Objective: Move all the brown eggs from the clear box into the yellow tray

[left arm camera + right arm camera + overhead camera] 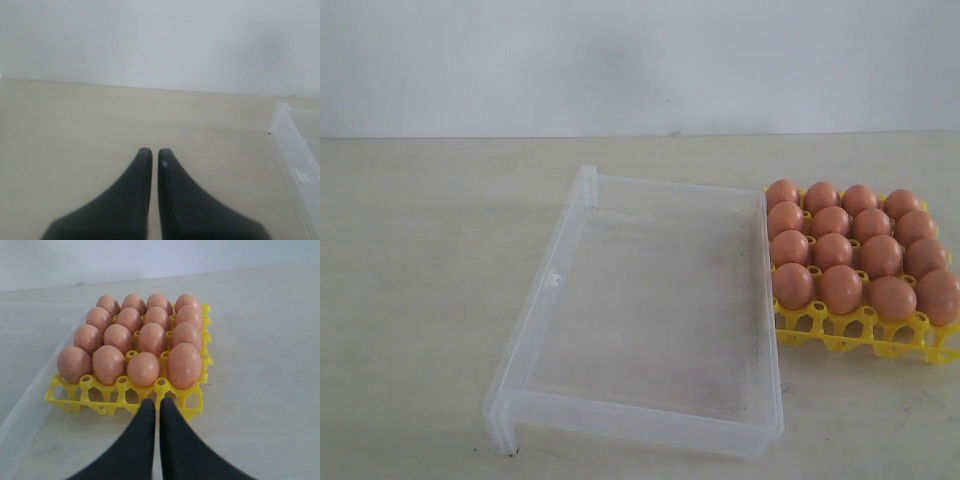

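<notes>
the brown eggs are all sitting in the yellow tray – i count a four by four block, each in its own cup, with one bare row of cells along the near edge. the clear box lies just beside the tray on its left and i can't see a single egg in it, so by my reading the moving is done and what's left is a check and a clean exit.

right gripper hangs up and well back from that bare row, jaws pressed together and holding nothing. left gripper is out over the plain table, closed and empty too, with only a corner of the box at the edge of its view.

how i'd do this bit well: look over the front row from the right wrist cam for any egg riding high or leaning – they look seated to me. then keep the right arm up and back, never forward, since a nudge on the lattice could rock the whole lot. the left arm is well clear, so i'd leave it be.
</notes>
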Tool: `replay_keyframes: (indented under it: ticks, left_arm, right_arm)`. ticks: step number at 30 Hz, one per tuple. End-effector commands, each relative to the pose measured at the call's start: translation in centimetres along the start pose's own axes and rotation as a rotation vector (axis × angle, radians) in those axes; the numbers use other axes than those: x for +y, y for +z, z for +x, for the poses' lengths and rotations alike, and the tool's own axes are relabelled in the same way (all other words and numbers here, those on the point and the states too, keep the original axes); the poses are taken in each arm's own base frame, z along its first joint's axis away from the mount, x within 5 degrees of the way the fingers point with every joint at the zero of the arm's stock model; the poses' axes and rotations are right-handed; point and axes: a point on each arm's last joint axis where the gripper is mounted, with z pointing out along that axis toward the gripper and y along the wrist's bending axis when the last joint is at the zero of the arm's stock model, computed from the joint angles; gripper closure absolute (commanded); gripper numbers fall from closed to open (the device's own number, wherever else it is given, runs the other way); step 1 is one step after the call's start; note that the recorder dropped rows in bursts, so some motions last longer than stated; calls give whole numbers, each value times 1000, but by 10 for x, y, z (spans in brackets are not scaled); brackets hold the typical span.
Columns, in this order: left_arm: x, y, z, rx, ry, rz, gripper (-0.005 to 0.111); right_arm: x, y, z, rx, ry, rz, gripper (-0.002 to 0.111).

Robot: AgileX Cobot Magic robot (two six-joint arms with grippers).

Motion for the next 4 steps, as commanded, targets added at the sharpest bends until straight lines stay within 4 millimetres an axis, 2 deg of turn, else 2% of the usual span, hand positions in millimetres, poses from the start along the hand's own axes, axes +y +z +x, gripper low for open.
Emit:
replay_keyframes:
  ticks: [1,4]
  left_arm:
    - [0,0,0,-5,0,4,103]
    - [0,0,0,-5,0,4,103]
  right_arm:
    - [0,0,-1,-12,-11,0,109]
    - [0,0,-1,-12,-11,0,109]
